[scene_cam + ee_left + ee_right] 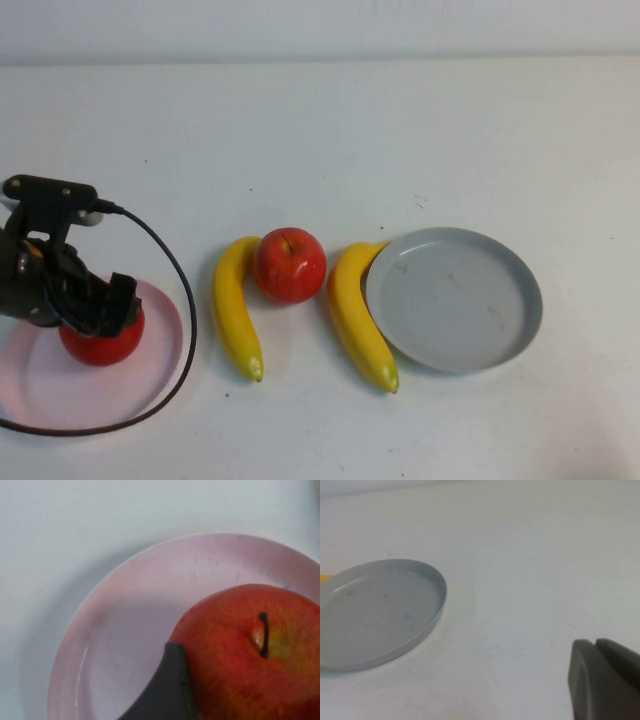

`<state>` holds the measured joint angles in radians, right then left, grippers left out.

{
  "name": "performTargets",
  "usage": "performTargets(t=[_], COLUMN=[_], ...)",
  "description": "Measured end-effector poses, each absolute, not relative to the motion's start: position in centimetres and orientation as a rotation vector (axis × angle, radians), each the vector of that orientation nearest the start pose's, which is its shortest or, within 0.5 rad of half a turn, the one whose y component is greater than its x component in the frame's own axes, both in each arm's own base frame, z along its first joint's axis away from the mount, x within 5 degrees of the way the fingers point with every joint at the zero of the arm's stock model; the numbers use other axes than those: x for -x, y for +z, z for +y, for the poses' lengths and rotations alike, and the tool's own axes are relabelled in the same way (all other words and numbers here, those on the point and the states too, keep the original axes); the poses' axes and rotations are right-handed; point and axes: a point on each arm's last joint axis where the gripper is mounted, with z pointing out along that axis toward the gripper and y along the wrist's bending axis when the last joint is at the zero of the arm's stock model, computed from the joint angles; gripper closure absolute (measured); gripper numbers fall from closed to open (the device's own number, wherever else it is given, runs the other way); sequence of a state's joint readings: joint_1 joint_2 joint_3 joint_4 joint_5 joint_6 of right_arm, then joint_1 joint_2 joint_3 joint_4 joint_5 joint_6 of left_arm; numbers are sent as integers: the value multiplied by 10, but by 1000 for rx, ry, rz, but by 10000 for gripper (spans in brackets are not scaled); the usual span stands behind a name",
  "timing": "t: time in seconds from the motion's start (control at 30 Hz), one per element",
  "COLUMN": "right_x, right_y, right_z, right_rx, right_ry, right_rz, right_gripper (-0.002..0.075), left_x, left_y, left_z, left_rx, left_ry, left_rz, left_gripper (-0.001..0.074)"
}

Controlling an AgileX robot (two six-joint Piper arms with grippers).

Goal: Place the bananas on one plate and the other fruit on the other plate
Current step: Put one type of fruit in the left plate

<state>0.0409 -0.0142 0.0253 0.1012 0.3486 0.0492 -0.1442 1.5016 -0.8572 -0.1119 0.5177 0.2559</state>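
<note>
Bananas first, from the high view: one banana (234, 308) and a second banana (358, 316) lie mid-bench toward the near edge, with a red apple (290, 265) between them, touching only the left one. The second banana curves against the grey plate (500, 330), which is bare. At the near left corner the pink plate (40, 385) carries the other apple (102, 340), and the left claw (95, 312) sits down over it, pinching it. A black cable (178, 290) loops round the plate.

Left wrist view adds the contact: one dark finger (167, 690) presses the apple's (250, 645) side, stem up, over the pink plate (125, 610).

Right wrist view alone shows the right claw (605, 680), fingers pressed together, low over bare bench (545, 555) well apart from the grey plate (380, 615).
</note>
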Motion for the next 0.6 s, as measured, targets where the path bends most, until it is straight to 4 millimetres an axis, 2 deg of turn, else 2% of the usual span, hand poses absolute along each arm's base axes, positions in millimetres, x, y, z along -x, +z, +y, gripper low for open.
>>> performTargets(t=[0.1, 0.2, 0.37, 0.6], right_x=[-53, -53, -53, -53], right_y=[174, 174, 174, 174], right_z=[5, 5, 5, 5], right_rx=[-71, -71, -71, -71], right_ry=[161, 161, 161, 161], right_rz=[1843, 1843, 1843, 1843], right_gripper=[744, 744, 744, 744], left_x=[-287, -285, -274, -260], left_y=[214, 217, 242, 272], left_z=[-47, -47, -45, -45], left_rx=[-392, -389, -404, -303], left_ry=[-80, -85, -70, -132], left_rz=[2586, 2585, 2536, 2441], left_gripper=[88, 67, 66, 66])
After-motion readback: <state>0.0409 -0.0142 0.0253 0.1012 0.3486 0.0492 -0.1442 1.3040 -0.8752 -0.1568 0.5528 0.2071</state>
